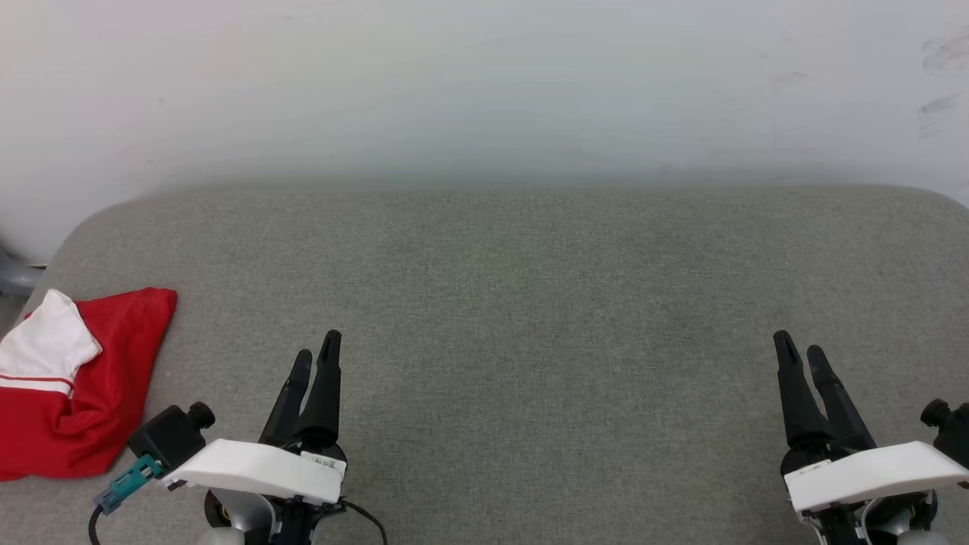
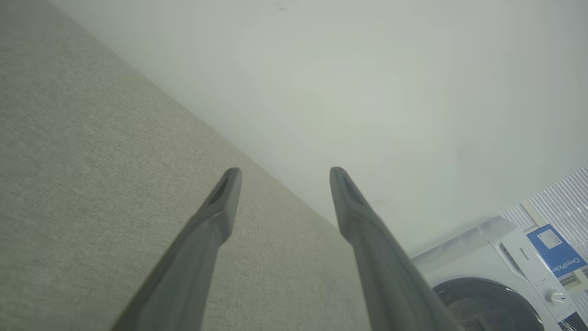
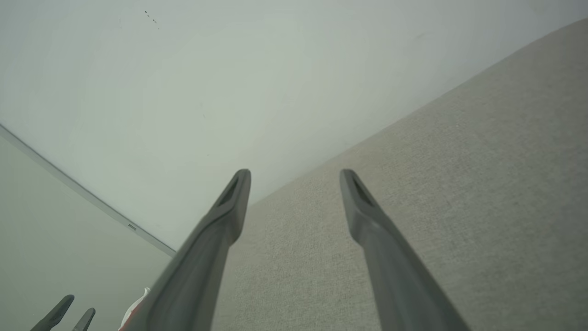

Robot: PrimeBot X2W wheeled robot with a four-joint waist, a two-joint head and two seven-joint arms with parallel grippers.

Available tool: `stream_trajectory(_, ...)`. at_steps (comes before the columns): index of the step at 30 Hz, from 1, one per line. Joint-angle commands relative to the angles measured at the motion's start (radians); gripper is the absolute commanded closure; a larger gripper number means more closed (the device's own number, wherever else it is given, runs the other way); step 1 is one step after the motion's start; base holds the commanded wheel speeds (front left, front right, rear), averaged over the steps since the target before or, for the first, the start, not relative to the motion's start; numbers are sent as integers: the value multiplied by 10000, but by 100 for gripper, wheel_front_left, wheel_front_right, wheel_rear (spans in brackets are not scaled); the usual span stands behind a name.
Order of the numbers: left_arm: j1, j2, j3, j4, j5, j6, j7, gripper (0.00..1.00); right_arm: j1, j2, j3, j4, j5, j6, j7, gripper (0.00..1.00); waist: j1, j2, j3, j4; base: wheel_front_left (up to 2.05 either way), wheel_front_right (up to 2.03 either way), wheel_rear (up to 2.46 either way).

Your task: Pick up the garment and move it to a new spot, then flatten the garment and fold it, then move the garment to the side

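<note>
Currently, one garment [image 1: 83, 378] lies bunched at the far left edge of the grey surface [image 1: 530, 303], partly cut off by the head view's border. Its long axis runs roughly near to far, and a red corner points away from me and slightly rightward. One white sleeve with red stripe trim lies on top at its far left; I cannot see any lettering. Two grippers are counted, two fingers each. My left gripper [image 1: 317, 346] hovers just right of the garment, apart from it, fingers spread and holding nothing. My right gripper [image 1: 798, 344] hovers well apart at the opposite side, likewise spread and empty. One washing machine [image 2: 496, 285] shows past the surface's end.
</note>
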Motion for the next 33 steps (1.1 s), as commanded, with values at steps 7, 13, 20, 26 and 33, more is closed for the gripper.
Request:
stream_trajectory(7, -100, 212, -174, -201, 1878, -2, -288, 0, 45, 38, 31, -462, -1738, 1, 45, 0, 0, -1, 0, -3, 0, 0, 0)
stream_trajectory(13, -57, 284, -245, -162, 2957, -2, -462, 0, 145, 71, -70, -587, -2709, 1, 200, 0, 0, -1, -21, 21, 0, 0, 0)
stream_trajectory(20, -44, 441, -423, -21, 3972, -2, -656, 0, 236, 101, -238, -679, -3646, 1, 428, 0, 0, -1, -35, 69, 0, 0, 0)
stream_trajectory(26, -49, 472, -408, 95, 4758, 45, -812, 0, 315, 114, -353, -791, -4378, 1, 563, 0, 0, -1, -49, 108, 0, 0, 0)
stream_trajectory(33, -42, 479, -378, 270, 5485, 70, -985, 0, 418, 118, -473, -904, -5038, 1, 818, 0, 0, -1, -60, 156, 0, 0, 0)
